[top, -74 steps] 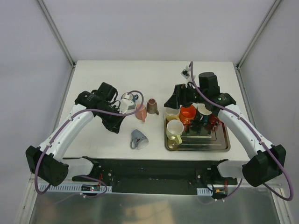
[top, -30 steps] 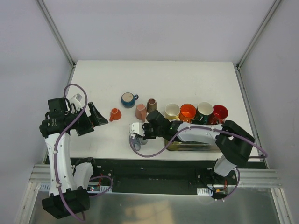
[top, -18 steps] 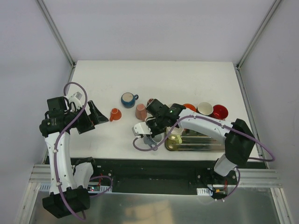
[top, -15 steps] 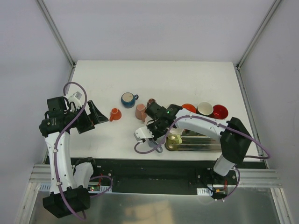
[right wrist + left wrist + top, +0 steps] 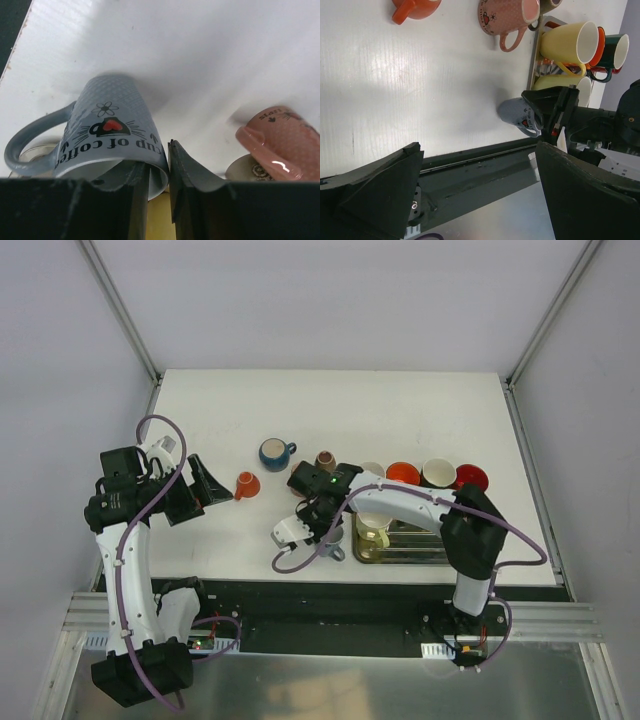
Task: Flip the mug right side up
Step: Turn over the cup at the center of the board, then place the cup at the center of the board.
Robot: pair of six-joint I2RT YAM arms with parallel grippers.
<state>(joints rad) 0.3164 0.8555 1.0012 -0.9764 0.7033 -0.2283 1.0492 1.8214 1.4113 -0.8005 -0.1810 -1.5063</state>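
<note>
Lying tilted near the front edge of the white table (image 5: 400, 410), just left of the metal tray (image 5: 400, 558), the blue-grey ceramic mug with a heart print (image 5: 110, 135) turns its mouth toward the right gripper (image 5: 157, 155). The jaws pinch the rim wall, one finger inside, one outside. The left gripper (image 5: 477, 147) hangs spread wide, holding nothing, well apart. A pink dotted mug (image 5: 275, 145) stands nearby.

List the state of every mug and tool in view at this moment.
grey mug: tipped over, not yet upright
right tool: jaws either side of the grey mug's rim, grip unclear
left tool: open, empty
pink mug: upside down
blue mug: upside down
orange mug: mouth not facing up
brown mug: too small to tell
tray mugs: upright
</note>
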